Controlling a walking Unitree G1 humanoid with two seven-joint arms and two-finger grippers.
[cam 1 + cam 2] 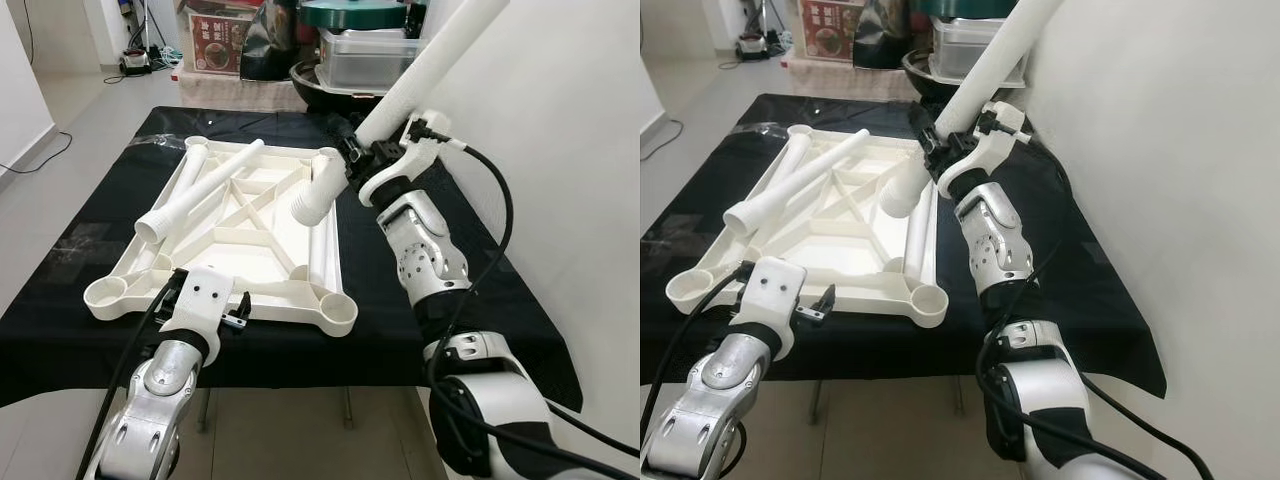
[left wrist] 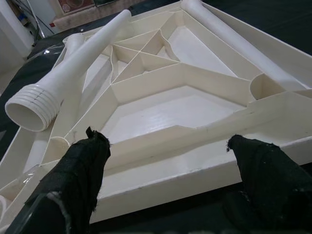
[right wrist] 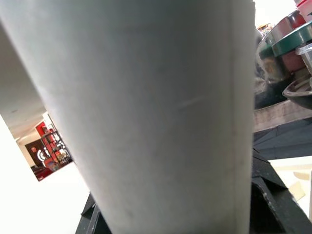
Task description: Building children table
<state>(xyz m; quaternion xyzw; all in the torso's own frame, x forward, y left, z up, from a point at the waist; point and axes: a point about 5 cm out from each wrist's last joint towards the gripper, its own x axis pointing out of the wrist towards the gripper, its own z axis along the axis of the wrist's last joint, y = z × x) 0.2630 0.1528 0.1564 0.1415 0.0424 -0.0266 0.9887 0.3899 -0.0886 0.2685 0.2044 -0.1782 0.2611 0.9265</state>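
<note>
The right gripper (image 1: 352, 158) pinched a white table leg (image 1: 400, 95) near its lower, threaded end, tilted above the tabletop's (image 1: 240, 225) far-right corner. The leg looked light, stiff and smooth; gripping near the threaded end seemed wise. The left gripper (image 2: 165, 170) hovered spread at the near edge, where its wrist view revealed another leg's threads (image 2: 34, 100).

Glossy plastic tabletop (image 1: 270, 225), matt black cloth (image 1: 490, 290)
</note>
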